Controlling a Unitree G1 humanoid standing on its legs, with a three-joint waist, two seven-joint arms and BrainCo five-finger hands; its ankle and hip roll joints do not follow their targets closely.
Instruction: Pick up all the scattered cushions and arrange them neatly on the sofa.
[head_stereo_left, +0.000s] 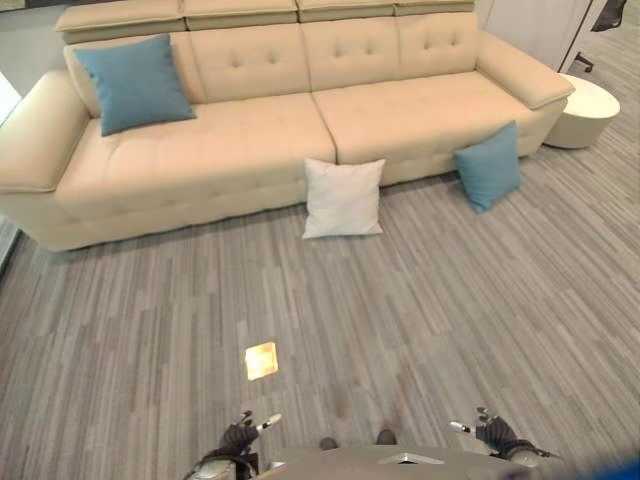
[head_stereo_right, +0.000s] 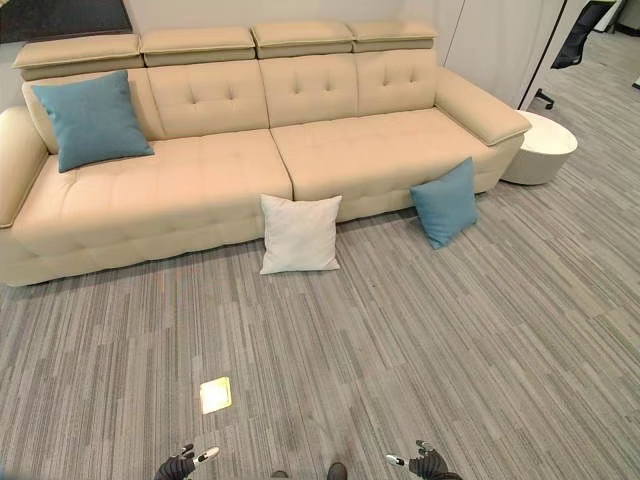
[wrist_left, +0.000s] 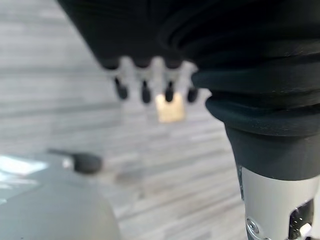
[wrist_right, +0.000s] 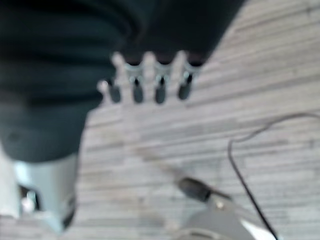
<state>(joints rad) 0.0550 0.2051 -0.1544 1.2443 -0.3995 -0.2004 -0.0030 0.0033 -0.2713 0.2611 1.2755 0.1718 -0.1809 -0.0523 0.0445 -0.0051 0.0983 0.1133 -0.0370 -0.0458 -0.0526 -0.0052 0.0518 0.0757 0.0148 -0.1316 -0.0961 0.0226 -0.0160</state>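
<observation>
A long beige sofa (head_stereo_left: 250, 130) stands across the far side of the room. One blue cushion (head_stereo_left: 135, 83) leans upright on its left seat. A white cushion (head_stereo_left: 343, 197) rests on the floor against the sofa's front, near the middle. A second blue cushion (head_stereo_left: 489, 165) leans on the floor against the sofa's right end. My left hand (head_stereo_left: 240, 436) and right hand (head_stereo_left: 494, 431) hang low at the near edge, far from the cushions. Both hold nothing, fingers (wrist_left: 144, 91) straight in the left wrist view and fingers (wrist_right: 159, 90) straight in the right wrist view.
A round white side table (head_stereo_left: 586, 110) stands right of the sofa. A shiny gold square plate (head_stereo_left: 261, 360) lies on the grey striped floor (head_stereo_left: 420, 310) between me and the cushions. A dark chair base (head_stereo_right: 548, 98) shows at the far right.
</observation>
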